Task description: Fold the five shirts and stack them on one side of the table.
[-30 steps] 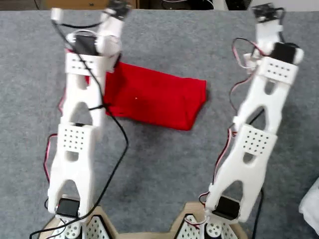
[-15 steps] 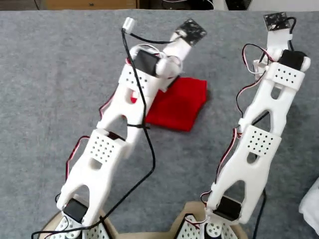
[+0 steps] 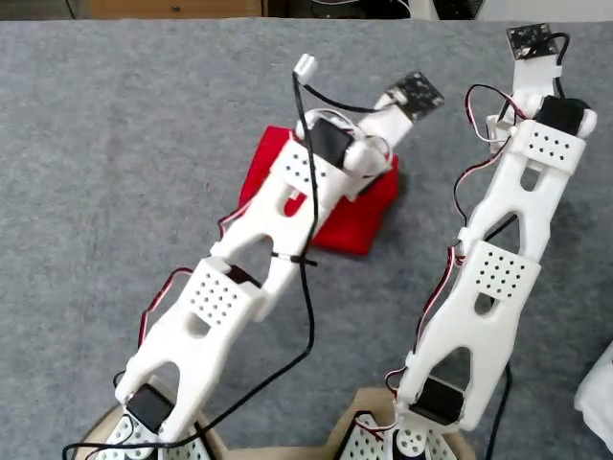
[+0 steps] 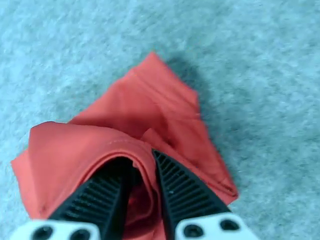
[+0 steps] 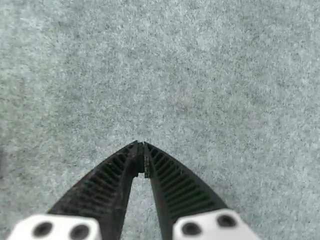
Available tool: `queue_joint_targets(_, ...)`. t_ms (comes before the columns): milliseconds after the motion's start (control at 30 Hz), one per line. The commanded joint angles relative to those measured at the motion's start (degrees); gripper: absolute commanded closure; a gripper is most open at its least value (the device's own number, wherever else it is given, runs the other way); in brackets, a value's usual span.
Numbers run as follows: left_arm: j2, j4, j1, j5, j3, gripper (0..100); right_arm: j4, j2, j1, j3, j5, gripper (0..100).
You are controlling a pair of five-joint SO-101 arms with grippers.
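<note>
A red shirt (image 3: 356, 218) lies folded on the grey table cover (image 3: 115, 144), a little behind the middle. My left arm (image 3: 287, 206) stretches diagonally over it and hides much of the cloth. In the left wrist view my left gripper (image 4: 145, 156) is shut on a raised fold of the red shirt (image 4: 150, 107), and the rest of the cloth spreads flat beyond the fingertips. My right gripper (image 5: 141, 148) is shut with nothing in it, above bare grey cover at the far right, well apart from the shirt. The right arm (image 3: 508, 220) stands along the right side.
Something white, maybe cloth (image 3: 599, 388), shows at the right edge near the front. A wooden strip (image 3: 172, 8) runs behind the table's far edge. Bare grey cover spreads to the left and in front of the shirt.
My left arm has swung from the far left to the right, drawing the shirt's left part over itself. The red shape is now narrower. The right arm has barely shifted.
</note>
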Motion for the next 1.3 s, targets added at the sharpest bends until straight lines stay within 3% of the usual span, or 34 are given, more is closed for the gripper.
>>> queue_joint_targets(0,-4.0,-1.23,2.02,0.62,0.44,98,-1.05,-0.48,1.01,-2.95,0.53,99.3)
queue_joint_targets(567,2.07,-2.11,4.57,0.62,0.09,97,-1.14,-0.48,1.1,-2.95,0.53,99.3)
queue_joint_targets(800,2.42,-5.01,-0.18,14.95,-0.44,69,-1.58,-0.48,1.71,-3.03,0.53,99.3)
queue_joint_targets(1100,2.42,1.93,-7.47,15.38,-17.49,71,0.35,-0.92,0.31,-3.82,0.44,99.3)
queue_joint_targets(1267,-1.89,2.9,-14.51,15.21,-18.11,90,10.29,-4.09,-5.67,-10.68,3.25,99.3)
